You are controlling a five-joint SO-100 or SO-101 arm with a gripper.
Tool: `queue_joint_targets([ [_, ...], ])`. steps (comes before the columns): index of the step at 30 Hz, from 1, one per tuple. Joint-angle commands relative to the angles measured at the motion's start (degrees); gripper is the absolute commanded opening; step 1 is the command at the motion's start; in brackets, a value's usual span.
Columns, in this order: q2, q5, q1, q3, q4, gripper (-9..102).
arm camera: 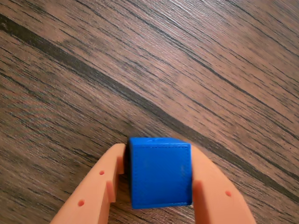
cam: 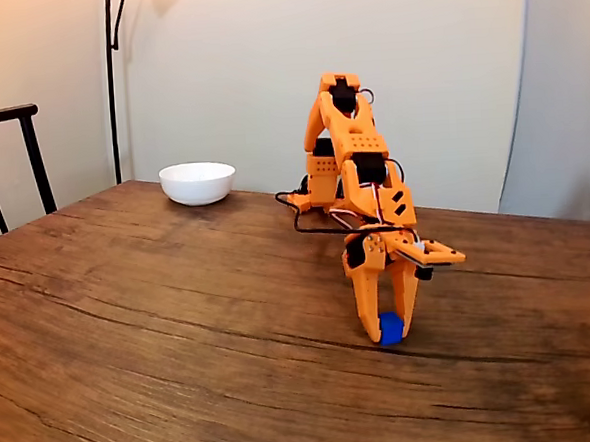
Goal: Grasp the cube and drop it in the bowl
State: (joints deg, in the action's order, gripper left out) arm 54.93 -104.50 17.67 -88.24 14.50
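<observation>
Tool first: your orange fingers sit on both sides of the cube, still closing onto it. Wrist view gives you that close up, blue block between the tips over wood grain. Fixed view shows your tool pointing down at a slant, cube at the tips right at the tabletop; can't tell if it's lifted or resting. That view also gives you the bowl, white, well apart at the back left of the table, plus a dark chair and a lamp pole behind.
</observation>
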Motion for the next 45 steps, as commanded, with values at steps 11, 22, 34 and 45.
queue_joint_targets([
  [11, -0.2, 0.1, 0.3, -1.0, 0.8, 3],
  [22, 0.6, 1.3, 0.3, 5.5, 1.1, 3],
  [34, 10.2, 0.3, -2.5, 17.2, 21.8, 3],
  [45, 19.2, 0.2, -6.7, 22.1, 34.7, 3],
])
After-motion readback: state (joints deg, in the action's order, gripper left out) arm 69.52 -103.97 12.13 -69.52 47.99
